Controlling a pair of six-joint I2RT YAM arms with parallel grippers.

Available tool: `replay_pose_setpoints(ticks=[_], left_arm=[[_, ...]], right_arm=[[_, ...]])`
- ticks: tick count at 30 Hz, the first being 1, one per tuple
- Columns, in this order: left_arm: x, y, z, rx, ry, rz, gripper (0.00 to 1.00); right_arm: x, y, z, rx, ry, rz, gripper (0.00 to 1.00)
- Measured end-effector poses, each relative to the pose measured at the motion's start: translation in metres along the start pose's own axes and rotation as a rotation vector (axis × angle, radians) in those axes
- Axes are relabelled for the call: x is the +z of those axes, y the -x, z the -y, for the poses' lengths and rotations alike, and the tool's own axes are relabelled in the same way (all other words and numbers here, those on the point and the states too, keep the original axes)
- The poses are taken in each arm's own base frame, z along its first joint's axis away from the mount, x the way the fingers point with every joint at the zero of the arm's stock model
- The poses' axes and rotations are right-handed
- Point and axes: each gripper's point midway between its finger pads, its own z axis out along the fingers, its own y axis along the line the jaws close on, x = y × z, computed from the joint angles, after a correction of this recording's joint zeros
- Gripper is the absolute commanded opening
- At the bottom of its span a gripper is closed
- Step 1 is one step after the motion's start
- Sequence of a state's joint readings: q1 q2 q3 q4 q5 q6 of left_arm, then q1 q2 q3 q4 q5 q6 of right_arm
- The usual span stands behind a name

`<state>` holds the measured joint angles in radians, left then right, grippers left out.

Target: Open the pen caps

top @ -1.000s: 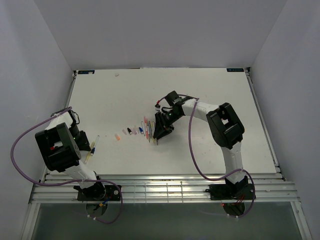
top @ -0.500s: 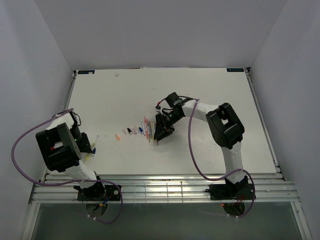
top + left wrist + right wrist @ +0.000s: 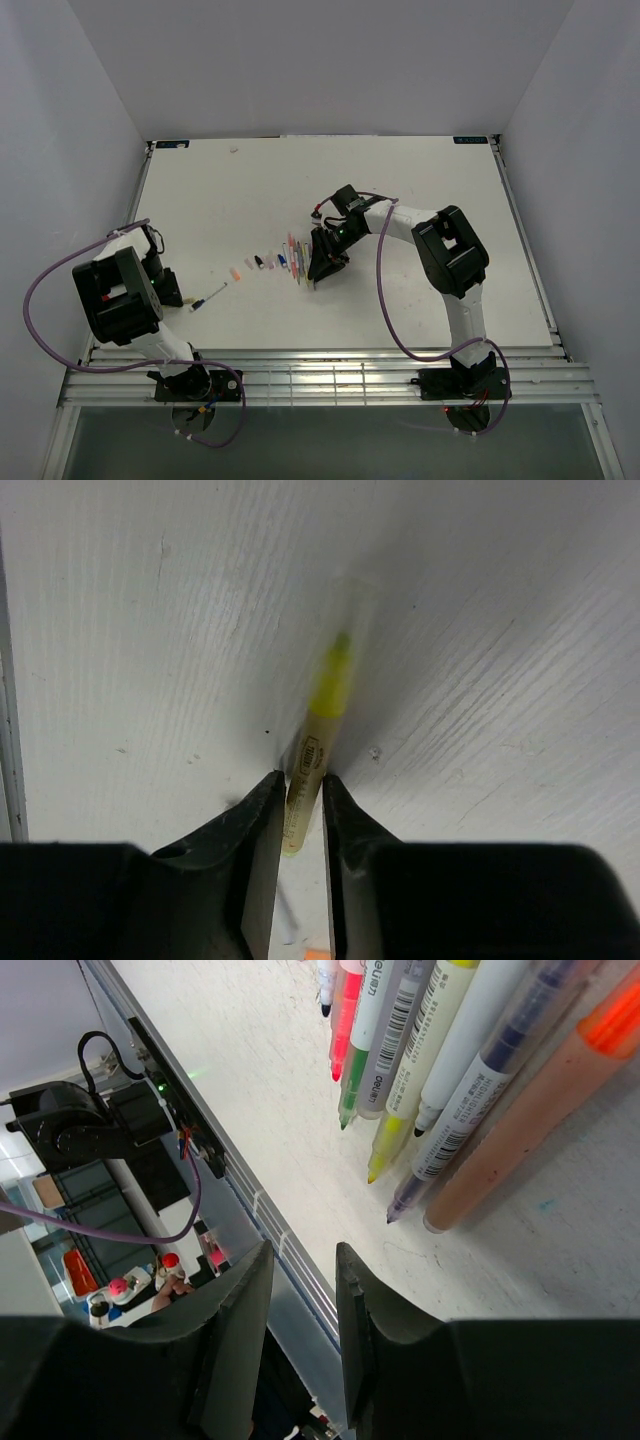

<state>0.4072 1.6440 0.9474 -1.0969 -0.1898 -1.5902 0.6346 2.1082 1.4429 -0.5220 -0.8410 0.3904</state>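
Near the table's (image 3: 420,180) near-left corner, the left gripper (image 3: 300,780) has pinched shut on a yellow pen's (image 3: 325,690) end, and the pen has swung to point across the table, probably ready for uncapping. Farther in, mid-table, loose caps (image 3: 258,263) lie beside the pens (image 3: 440,1040); the right gripper (image 3: 300,1260) hovers there, jaws apart, empty.

- Grey pen (image 3: 393,1048): "deli" printed by a barcode, digits too small.
- Purple-tipped pen (image 3: 458,1115): barcode and small print, digits unreadable.
- Yellow pen (image 3: 305,765): small printed label, blurred, can't read.
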Motion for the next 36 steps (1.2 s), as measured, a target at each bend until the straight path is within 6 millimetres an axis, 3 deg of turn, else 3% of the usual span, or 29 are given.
replay_pose_setpoints(ticks=[6,10,12,14,19,23,29,32,36], left_arm=[[0.001,0.006,0.003,-0.003,-0.001,0.035,0.29],[0.000,0.008,0.014,-0.007,-0.008,0.047,0.21],[-0.001,0.009,0.019,-0.002,-0.006,0.050,0.11],[-0.003,0.009,0.028,-0.002,-0.013,0.051,0.01],[-0.017,0.011,0.063,0.010,-0.086,0.067,0.00],[-0.049,0.009,0.105,0.046,-0.209,0.096,0.00],[-0.130,-0.016,0.155,0.167,-0.452,0.134,0.00],[-0.174,-0.045,0.167,0.289,-0.574,0.135,0.00],[-0.216,-0.105,0.169,0.556,-0.720,0.112,0.00]], right_arm=[[0.000,0.000,0.000,0.000,0.000,0.000,0.38],[0.000,0.000,0.000,0.001,-0.001,-0.001,0.38],[0.000,0.000,0.000,0.001,-0.001,-0.001,0.38],[0.000,0.000,0.001,0.000,-0.001,-0.001,0.38],[0.000,0.000,0.001,0.001,-0.003,-0.001,0.38],[0.000,-0.001,0.002,0.001,-0.008,-0.001,0.38],[-0.004,0.002,-0.003,0.002,-0.020,-0.001,0.38],[-0.009,0.009,-0.010,-0.011,-0.021,0.014,0.38],[-0.021,0.026,-0.024,-0.038,-0.013,0.050,0.38]])
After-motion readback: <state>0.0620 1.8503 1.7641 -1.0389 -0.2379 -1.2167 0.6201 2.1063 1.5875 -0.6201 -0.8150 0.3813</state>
